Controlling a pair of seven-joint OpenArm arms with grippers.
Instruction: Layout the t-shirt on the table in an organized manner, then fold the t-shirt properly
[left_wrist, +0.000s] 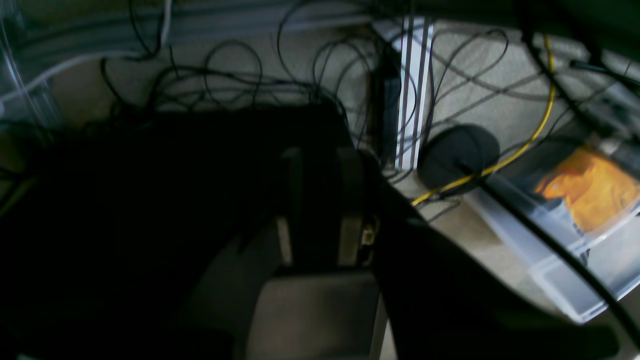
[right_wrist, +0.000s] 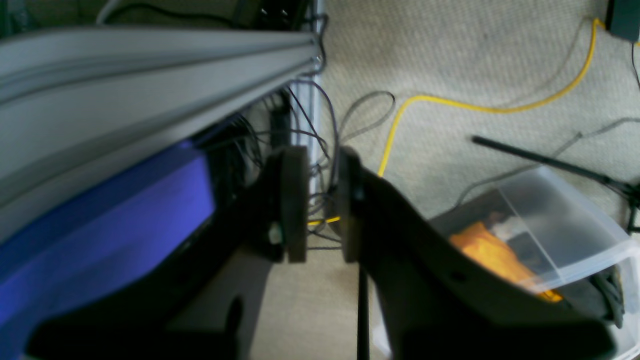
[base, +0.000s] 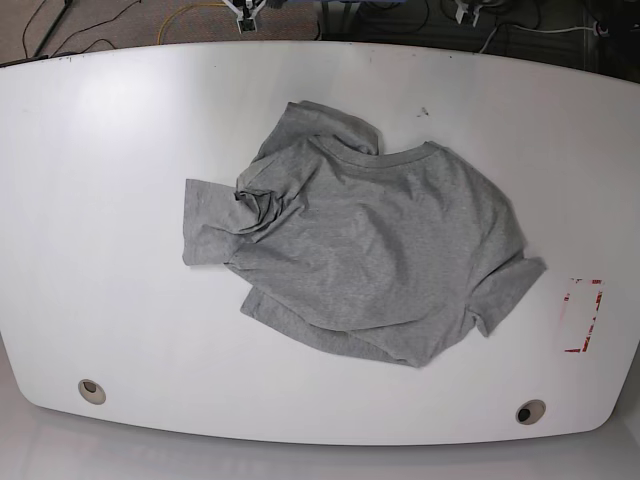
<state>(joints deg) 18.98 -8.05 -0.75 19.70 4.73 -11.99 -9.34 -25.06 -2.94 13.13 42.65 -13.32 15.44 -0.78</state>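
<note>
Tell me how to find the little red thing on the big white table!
Look at the white table, past the crumpled grey t-shirt, toward the table's right edge in the base view. There sits a small red-marked rectangle. It is the only red thing on the table; the two round holes nearby are grey.

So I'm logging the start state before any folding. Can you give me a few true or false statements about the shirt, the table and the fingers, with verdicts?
1. The t-shirt lies crumpled on the table. True.
2. The shirt is already folded into a neat rectangle. False: it is rumpled, one side bunched up.
3. A red-marked rectangle sits near the table's edge, clear of the shirt. True.
4. The right gripper holds the shirt. False: nothing sits between its fingers, only floor and cables behind.
5. The arms reach over the shirt in the base view. False: neither is above the table.
</note>
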